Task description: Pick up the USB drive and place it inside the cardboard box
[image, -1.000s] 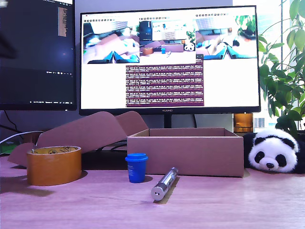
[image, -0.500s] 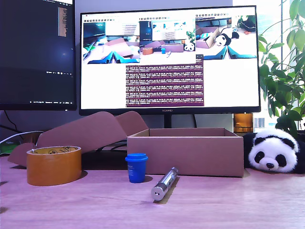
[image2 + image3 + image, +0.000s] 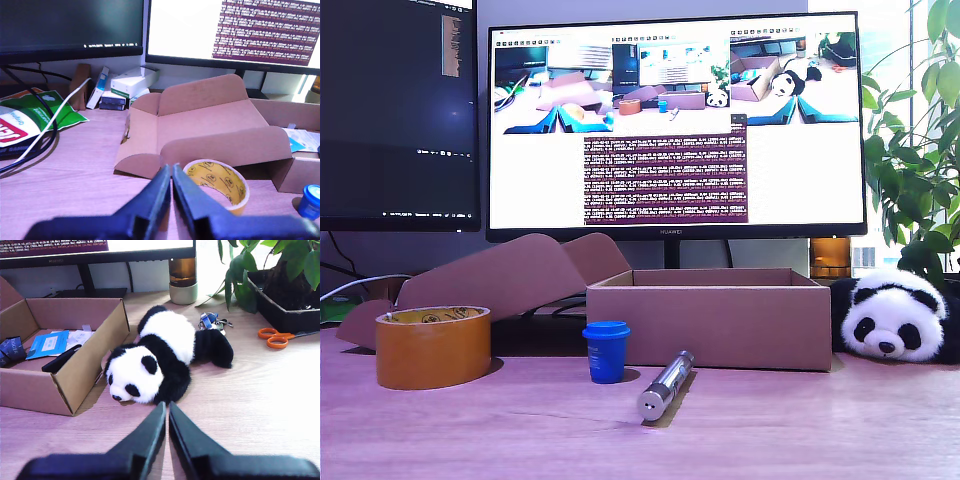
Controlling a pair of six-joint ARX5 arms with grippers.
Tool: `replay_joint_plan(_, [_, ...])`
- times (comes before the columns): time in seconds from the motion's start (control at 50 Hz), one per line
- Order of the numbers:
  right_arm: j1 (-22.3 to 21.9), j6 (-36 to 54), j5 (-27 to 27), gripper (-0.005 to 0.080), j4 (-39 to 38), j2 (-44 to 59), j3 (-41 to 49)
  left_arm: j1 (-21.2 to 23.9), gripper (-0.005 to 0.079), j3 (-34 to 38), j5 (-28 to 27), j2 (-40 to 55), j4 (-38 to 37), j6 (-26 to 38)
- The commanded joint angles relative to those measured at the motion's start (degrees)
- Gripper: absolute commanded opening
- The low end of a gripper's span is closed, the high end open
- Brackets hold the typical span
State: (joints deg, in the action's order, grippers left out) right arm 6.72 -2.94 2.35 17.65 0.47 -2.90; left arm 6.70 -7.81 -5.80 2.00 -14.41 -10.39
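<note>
The monitor (image 3: pixel 675 125) filled the back of the exterior view. Below it the box (image 3: pixel 710 320) stood open-topped on the desk. The flat cardboard (image 3: pixel 500 275) lay at its ten o'clock in that view and the panda (image 3: pixel 890 320) at its three o'clock, just beside it. The tape (image 3: pixel 432 350), the blue cup (image 3: pixel 606 352) and the silver cylinder (image 3: pixel 665 385) stood in front, with the cup near the box's front wall. Neither arm showed in the exterior view.

My second gripper (image 3: pixel 166 410) hung above the desk, its jaws nearly together and holding nothing. Taking twelve as straight ahead of the jaws, the panda lay at about twelve and the box at ten. My first gripper (image 3: pixel 171 172) was likewise nearly closed and empty. It faced the tape and the flat cardboard, so I judged the second arm the nearer to the box.

The USB drive (image 3: pixel 61 359) lay inside the box, on its floor and close to the wall beside the panda. It was at roughly ten o'clock from my second gripper and well apart from it. It was a small matte black stick, and its long axis ran slantwise with one end toward that wall. A blue card (image 3: pixel 49 344) lay just beside it. From this I judged the placing done, so no grasp looked to be needed.
</note>
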Motion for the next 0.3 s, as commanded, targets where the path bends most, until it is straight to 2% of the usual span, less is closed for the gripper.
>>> replay_joint_plan(0.0, [-0.2, -0.04, 0.13, -0.0012, 0.02, -0.37, -0.24, -0.04, -0.0021, 1.55, 0.31, -1.33, -0.9, -0.33])
replay_joint_plan(0.28, [-0.2, -0.04, 0.13, -0.0012, 0.02, -0.37, -0.24, -0.04, -0.0021, 1.62, 0.28, -2.73, -3.93, -0.33])
